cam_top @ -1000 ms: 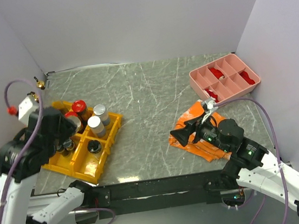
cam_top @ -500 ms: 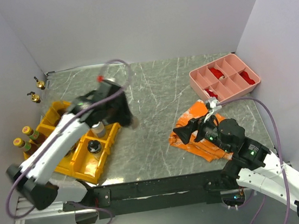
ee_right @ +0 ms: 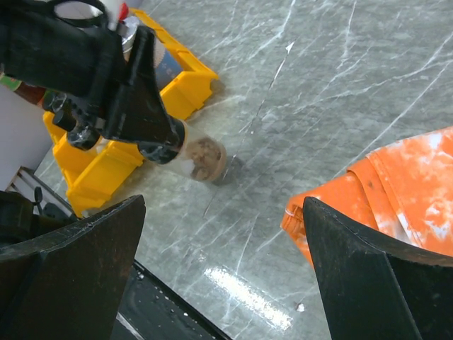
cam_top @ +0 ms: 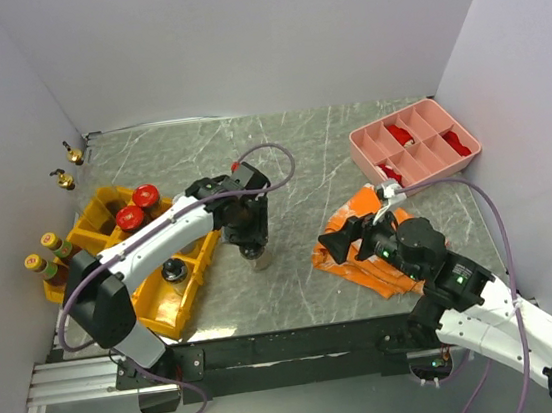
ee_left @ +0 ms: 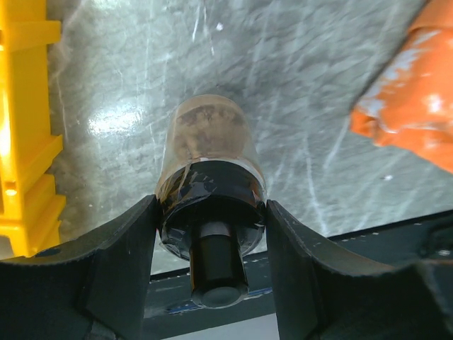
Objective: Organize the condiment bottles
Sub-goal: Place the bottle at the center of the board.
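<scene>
Seemingly the job is partway through. The left tool is clamped on the black cap of a small glass jar with brown contents, one finger on each side. It holds the jar out over the bare marble surface, between the yellow bins and the orange cloth. The jar's base is low, at or just above the stone; I cannot tell whether it touches. In the right wrist view the jar hangs tilted, base toward the surface.

By the look of it, some bottles are already sorted:
- Two red-topped bottles sit side by side in a far compartment of the bins.
- A black-lidded jar sits in a nearer compartment.

Two yellow-topped bottles stand at the bins' left edge; whether they are inside a compartment or just beside it is unclear. Two brass fittings are on the left wall near the far corner, outside any bin.

The right tool gapes wide and empty above the near-left part of the orange cloth. The pink divided tray at far right has red items in a few cells — too small to identify.

As I judge it, the held jar has yet to be given a place. The pictures do not show what final arrangement is wanted.
</scene>
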Motion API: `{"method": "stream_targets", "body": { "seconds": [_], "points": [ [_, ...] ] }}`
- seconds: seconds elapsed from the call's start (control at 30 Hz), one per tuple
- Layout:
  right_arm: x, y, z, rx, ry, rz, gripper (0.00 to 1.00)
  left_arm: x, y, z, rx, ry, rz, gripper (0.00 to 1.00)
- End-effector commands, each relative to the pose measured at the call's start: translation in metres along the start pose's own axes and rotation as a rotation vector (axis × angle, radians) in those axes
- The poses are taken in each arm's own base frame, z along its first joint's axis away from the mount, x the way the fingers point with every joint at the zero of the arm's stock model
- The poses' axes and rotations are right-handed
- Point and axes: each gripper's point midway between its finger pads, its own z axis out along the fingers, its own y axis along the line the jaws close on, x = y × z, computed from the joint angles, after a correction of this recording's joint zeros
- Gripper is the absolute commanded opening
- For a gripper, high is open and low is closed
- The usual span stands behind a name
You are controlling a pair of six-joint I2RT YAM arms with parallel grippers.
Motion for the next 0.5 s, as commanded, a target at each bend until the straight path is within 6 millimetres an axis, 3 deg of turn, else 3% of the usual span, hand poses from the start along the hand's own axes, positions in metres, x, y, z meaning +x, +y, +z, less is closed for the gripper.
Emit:
{"method": "stream_targets", "body": {
  "seconds": [0.0,0.13,0.3,0.4,0.47],
  "points": [
    [-0.003,0.004,0.008,-0.014,-0.018,0.011,1.0,-0.002,-0.01,0.005,0.04,-0.013,0.05,0.32],
    [-0.003,0.006,0.012,-0.014,-0.007,0.01,1.0,-0.003,-0.012,0.005,0.052,-0.021,0.062,0.52],
    [-0.008,0.011,0.014,-0.026,-0.009,0.01,1.0,0.001,-0.001,0.015,-0.007,0.001,0.067,0.66],
    [-0.01,0.017,0.016,-0.048,0.002,0.004,1.0,-0.006,-0.003,0.009,-0.012,-0.019,0.052,0.75],
    [-0.012,0.024,0.018,-0.075,0.006,0.005,1.0,-0.011,-0.006,0.0,0.004,-0.038,0.043,0.86]
  ]
}}
